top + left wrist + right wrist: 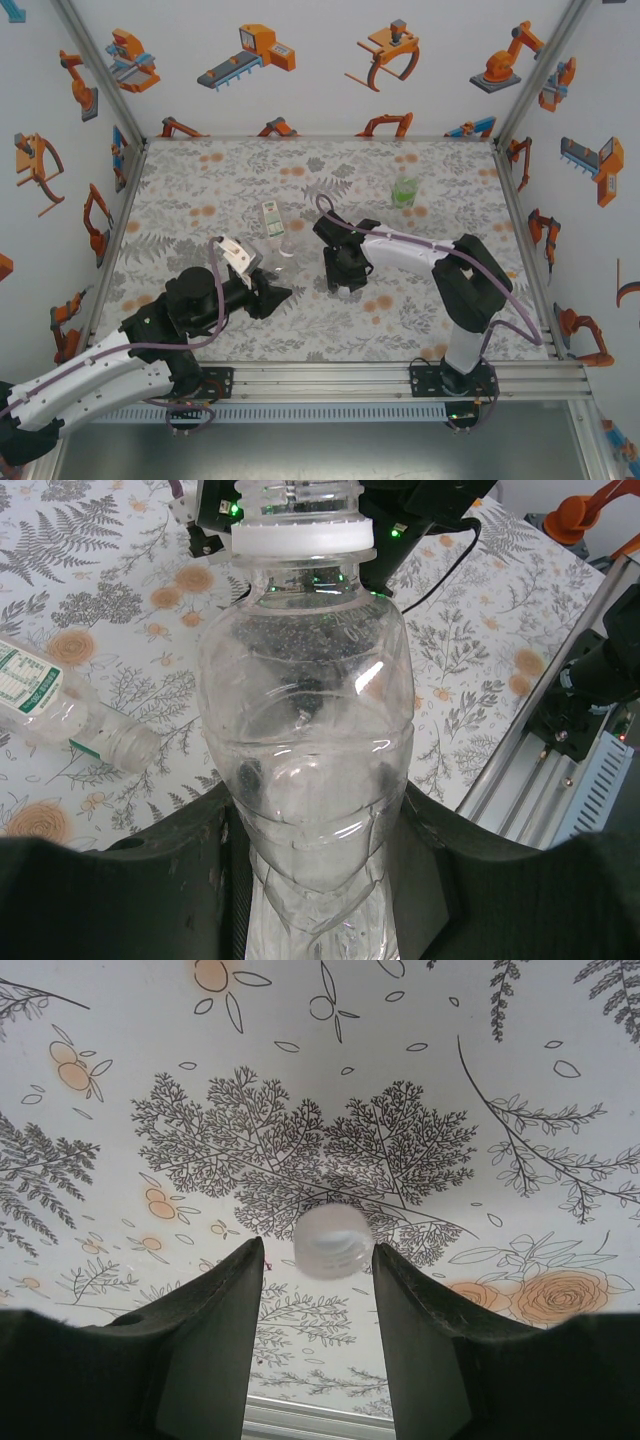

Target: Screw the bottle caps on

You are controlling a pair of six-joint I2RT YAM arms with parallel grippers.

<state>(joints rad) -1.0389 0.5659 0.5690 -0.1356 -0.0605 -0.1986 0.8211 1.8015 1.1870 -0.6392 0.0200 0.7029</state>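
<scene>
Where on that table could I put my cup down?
Bare: the far-left corner, between the left wall and the lying bottle; also the near strip between the arm bases. Crowded: the middle, where the left gripper holds the plain bottle and the right gripper hangs over a cap. The green bottle stands far right.

A green-labelled bottle (404,190) stands upright toward the counter's (200,170) far right corner. A white-and-green labelled bottle (272,218) lies mid-counter. On its near-edge side, the left gripper (278,294) points sideways toward the right gripper (345,283), which points down.
</scene>
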